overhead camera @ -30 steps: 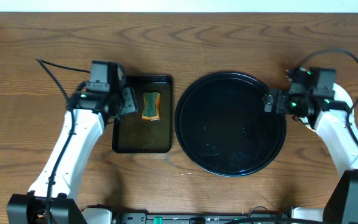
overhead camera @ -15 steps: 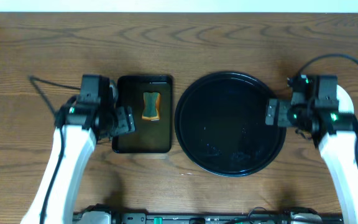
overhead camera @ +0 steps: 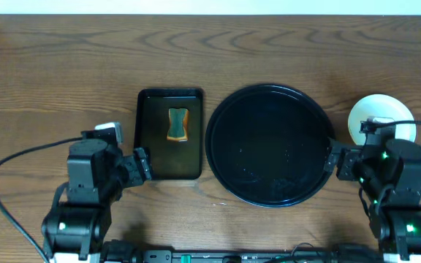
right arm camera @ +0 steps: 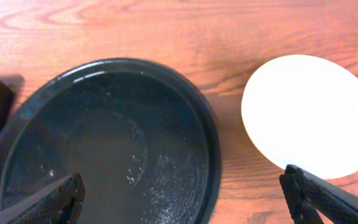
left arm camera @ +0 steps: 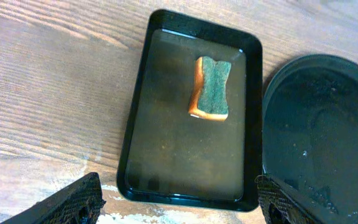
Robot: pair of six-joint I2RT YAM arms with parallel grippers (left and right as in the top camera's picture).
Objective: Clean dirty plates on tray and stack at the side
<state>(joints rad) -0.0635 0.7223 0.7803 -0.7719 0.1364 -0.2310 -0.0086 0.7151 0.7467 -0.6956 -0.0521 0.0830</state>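
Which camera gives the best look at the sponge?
The left wrist view: the sponge is large and unobstructed, green face up, lying in the rectangular tray. Overhead shows it small but whole. The right wrist view misses it entirely.

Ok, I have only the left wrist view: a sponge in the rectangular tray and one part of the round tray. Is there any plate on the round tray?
Observer: No. In the overhead view the whole round black tray has no plate on it.
Operator: Then where are the plates?
Observer: A pale round plate lies on the wood table, right of the tray and apart from it. I cannot tell whether others are under it.
Operator: And the right end effector?
Observer: The right end effector is wide open and holds nothing, with the tray under one finger and the plate near the other.
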